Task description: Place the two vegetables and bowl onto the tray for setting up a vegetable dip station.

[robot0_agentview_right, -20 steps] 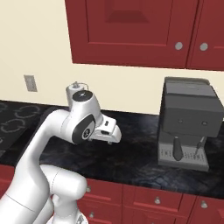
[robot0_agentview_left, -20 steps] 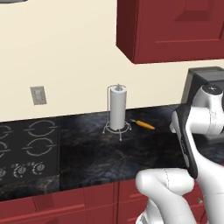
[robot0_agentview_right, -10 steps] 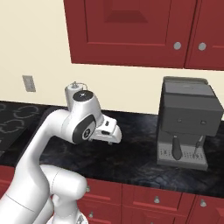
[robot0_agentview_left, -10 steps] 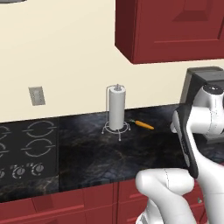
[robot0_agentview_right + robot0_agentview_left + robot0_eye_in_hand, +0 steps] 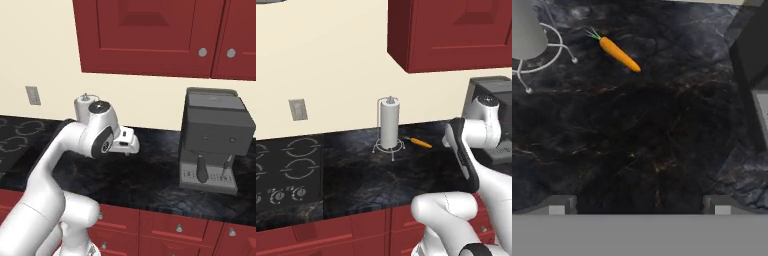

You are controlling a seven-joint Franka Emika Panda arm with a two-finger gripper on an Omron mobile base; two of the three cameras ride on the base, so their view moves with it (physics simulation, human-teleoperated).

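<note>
- The gripper [image 5: 639, 204] is seen in the hand view with its two finger tips [image 5: 558, 204] set wide apart at the bottom of the picture; nothing is held between them.
- Bare black marbled counter [image 5: 647, 145] is seen between and directly ahead of the finger tips.
- In the right base view the gripper [image 5: 131, 143] is carried above the counter [image 5: 150, 175], roughly midway between its front edge and the back wall, at the end of the bent white arm [image 5: 65, 150].
- The carrot [image 5: 618, 54] is seen lying flat on the counter, well apart from the gripper, in the upper left of the hand view, with its green stem tip pointed toward the paper towel holder [image 5: 532, 45].
- In the left base view the carrot [image 5: 420, 142] is placed near the counter's back edge, just beside the wire foot of the paper towel holder [image 5: 389, 129] and on its right.
- The paper towel holder is stood upright near the back edge, with a white roll on it.
- A dark coffee machine [image 5: 215, 140] is set on the counter against the back wall, to the right of the gripper.
- A black stovetop [image 5: 286, 170] is let into the counter at its left end.
- A wall outlet [image 5: 298, 109] is mounted on the cream wall above the stovetop.
- Red cabinets [image 5: 150, 35] are hung above the counter.
</note>
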